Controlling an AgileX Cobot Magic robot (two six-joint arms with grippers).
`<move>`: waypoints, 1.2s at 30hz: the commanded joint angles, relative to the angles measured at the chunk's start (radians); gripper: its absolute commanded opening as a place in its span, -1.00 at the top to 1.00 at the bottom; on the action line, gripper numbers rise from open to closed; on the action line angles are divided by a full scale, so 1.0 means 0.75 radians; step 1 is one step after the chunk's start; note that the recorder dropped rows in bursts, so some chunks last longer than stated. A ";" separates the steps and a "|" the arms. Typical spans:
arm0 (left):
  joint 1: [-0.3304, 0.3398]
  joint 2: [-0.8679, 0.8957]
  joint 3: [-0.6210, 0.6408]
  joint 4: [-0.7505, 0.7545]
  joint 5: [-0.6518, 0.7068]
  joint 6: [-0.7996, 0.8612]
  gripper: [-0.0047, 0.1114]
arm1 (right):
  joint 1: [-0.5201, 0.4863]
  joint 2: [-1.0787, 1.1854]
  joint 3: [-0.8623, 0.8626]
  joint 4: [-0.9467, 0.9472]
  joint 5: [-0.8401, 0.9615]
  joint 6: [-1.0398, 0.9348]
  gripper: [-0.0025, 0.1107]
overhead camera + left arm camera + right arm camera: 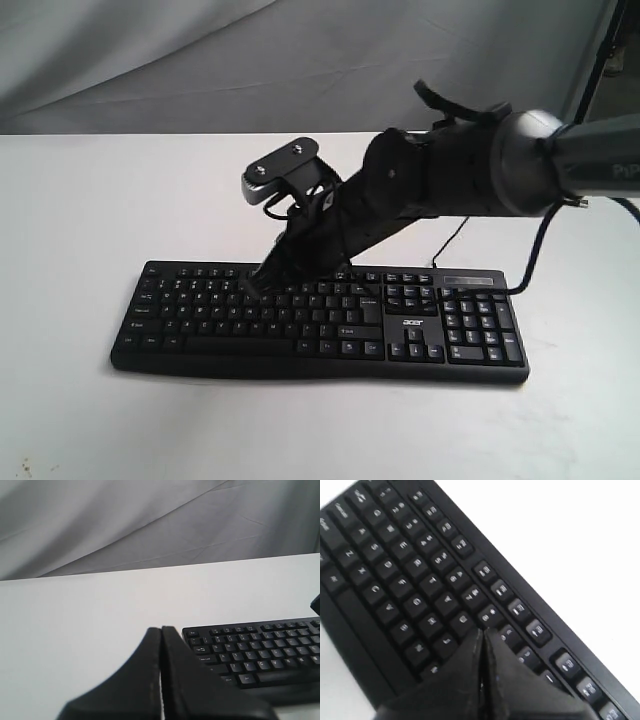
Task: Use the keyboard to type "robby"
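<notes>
The black keyboard point(330, 325) with white legends lies flat on the white table, number pad at its right end. My right gripper point(252, 287) reaches across from the right, shut and empty, with its tip down at the upper letter row in the left half. The right wrist view shows that gripper point(483, 631) closed, just over the keys of the keyboard point(395, 580). My left gripper point(161, 629) is shut on nothing and stays off the left end of the keyboard point(255, 650); the exterior view does not show it.
The keyboard's thin black cable point(452, 238) runs back from its right rear under the right arm. A grey cloth backdrop point(200, 60) hangs behind the white table point(80, 420).
</notes>
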 commanded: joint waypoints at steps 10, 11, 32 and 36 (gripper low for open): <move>-0.008 -0.005 0.006 0.006 -0.010 -0.004 0.92 | 0.178 0.137 -0.081 0.003 -0.046 0.025 0.96; -0.008 -0.005 0.006 0.006 -0.010 -0.004 0.92 | 0.178 0.140 -0.081 0.003 -0.049 0.025 0.96; -0.008 -0.005 0.006 0.006 -0.010 -0.004 0.92 | 0.176 0.199 -0.081 0.003 -0.130 0.025 0.96; -0.008 -0.005 0.006 0.006 -0.010 -0.004 0.92 | 0.176 0.222 -0.081 0.003 -0.119 0.025 0.96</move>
